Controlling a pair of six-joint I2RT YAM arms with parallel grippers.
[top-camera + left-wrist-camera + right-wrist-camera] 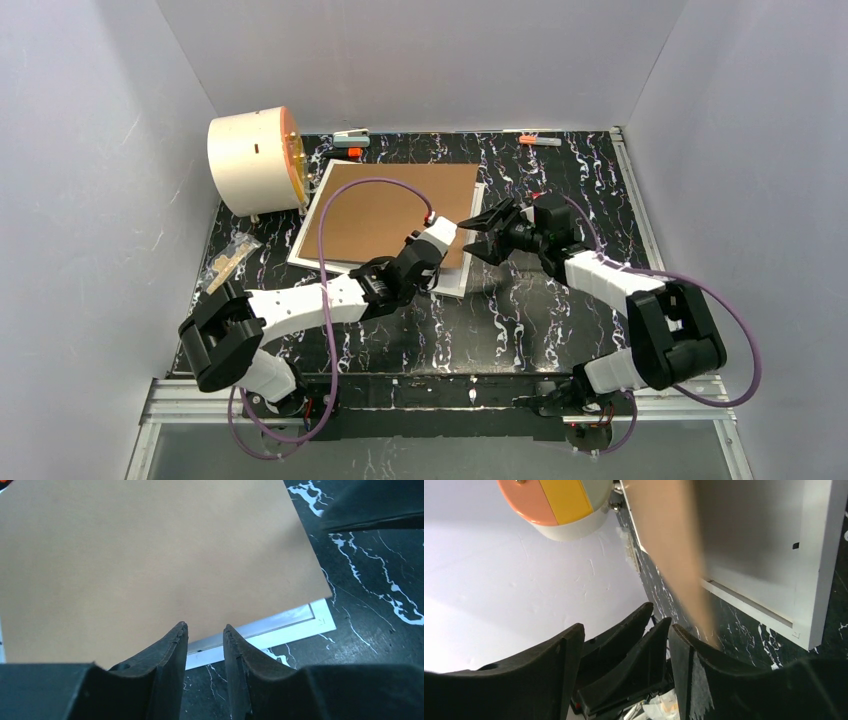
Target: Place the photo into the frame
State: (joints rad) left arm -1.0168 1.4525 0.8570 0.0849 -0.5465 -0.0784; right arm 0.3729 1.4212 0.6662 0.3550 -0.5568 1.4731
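two open-fingered grippers, left gripper (205, 627) and right gripper (626, 630), hold nothing at the backing board's (400, 210) near right corner atop the frame (295, 625). photo unseen; next probably needs pinching that corner.

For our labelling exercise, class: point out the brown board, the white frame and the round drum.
Brown board (400, 210): top view, middle of its face.
White frame (280, 634): left wrist view, on its near edge strip.
Round drum (245, 160): top view, on its cream side wall.
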